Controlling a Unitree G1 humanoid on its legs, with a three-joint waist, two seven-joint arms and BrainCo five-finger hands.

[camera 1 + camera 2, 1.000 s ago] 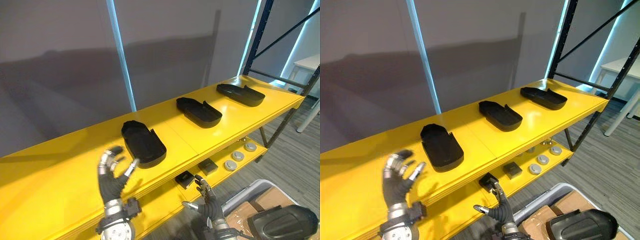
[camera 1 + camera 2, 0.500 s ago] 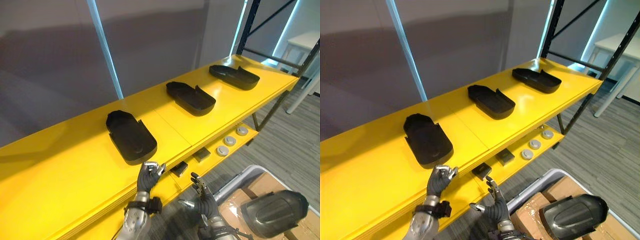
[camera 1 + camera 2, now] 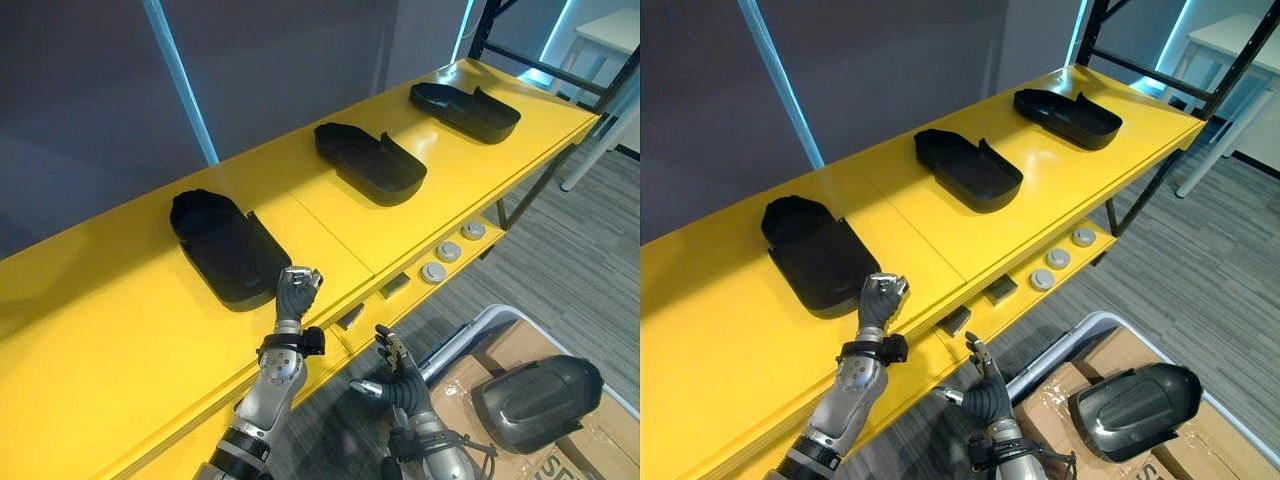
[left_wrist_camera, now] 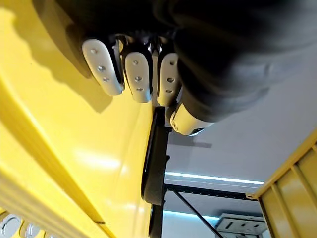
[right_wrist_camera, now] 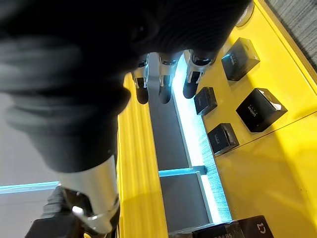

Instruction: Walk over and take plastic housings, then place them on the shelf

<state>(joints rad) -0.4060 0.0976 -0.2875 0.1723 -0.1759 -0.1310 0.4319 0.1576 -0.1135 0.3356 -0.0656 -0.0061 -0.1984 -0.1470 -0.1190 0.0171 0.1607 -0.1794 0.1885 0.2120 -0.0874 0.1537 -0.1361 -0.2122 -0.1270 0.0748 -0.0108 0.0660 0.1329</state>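
Housings stand three in a row along the top board of the yellow shelf [image 3: 110, 330]. I see the nearest housing [image 3: 225, 248] close to the front edge, the middle housing [image 3: 368, 162] further along, and the far housing [image 3: 465, 98] by the right end. My left hand [image 3: 296, 290] is at the front edge, just beside the nearest housing's corner, fingers clenched on nothing; I cannot tell whether it touches the housing. My right hand [image 3: 397, 372] hangs in front of the lower shelf [image 5: 287, 158], fingers loose, spread and empty. On that lower board lie small black boxes [image 5: 257, 111] and grey round discs [image 3: 447, 251]. At the lower right a white bin [image 3: 470, 325] holds cardboard boxes [image 3: 1052, 425], with a fourth housing [image 3: 535, 400] lying on top. Bare yellow board spreads left of the nearest housing and between the three. Grey floor [image 3: 570, 250] lies open between shelf and bin.
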